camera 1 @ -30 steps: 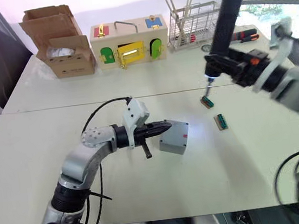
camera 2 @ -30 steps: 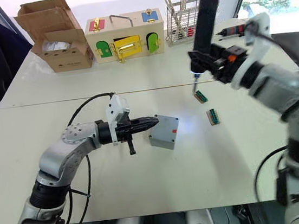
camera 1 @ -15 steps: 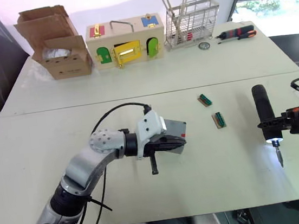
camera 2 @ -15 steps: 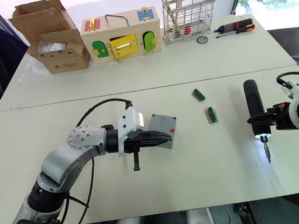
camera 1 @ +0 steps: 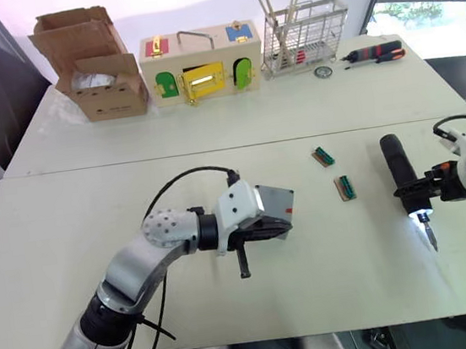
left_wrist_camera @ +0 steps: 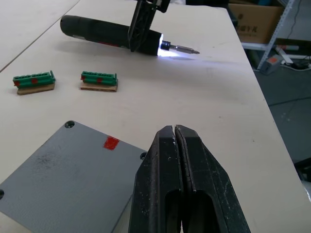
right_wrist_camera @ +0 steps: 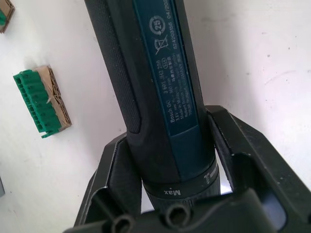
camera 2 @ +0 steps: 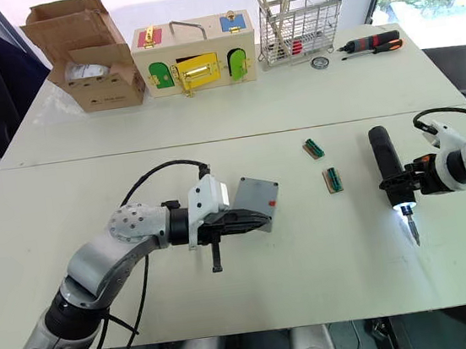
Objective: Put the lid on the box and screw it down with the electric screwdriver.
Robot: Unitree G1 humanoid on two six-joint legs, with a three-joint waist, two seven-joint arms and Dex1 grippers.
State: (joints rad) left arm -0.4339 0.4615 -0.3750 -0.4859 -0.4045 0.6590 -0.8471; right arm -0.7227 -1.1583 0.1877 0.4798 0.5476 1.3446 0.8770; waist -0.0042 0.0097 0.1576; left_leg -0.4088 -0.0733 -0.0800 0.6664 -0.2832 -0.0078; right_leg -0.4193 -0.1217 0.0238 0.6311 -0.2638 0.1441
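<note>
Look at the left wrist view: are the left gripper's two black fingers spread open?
No: the left gripper has its two fingers pressed together, beside the grey lid.

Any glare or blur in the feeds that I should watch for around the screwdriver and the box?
Left eye view: the electric screwdriver's tip light throws a bright patch on the table; window glare at the upper right. Left wrist view: the same light washes out the base of the bit; the closed left gripper and the lid look sharp. Right wrist view: the right gripper holds the screwdriver, label readable, near jaws blurred.
</note>
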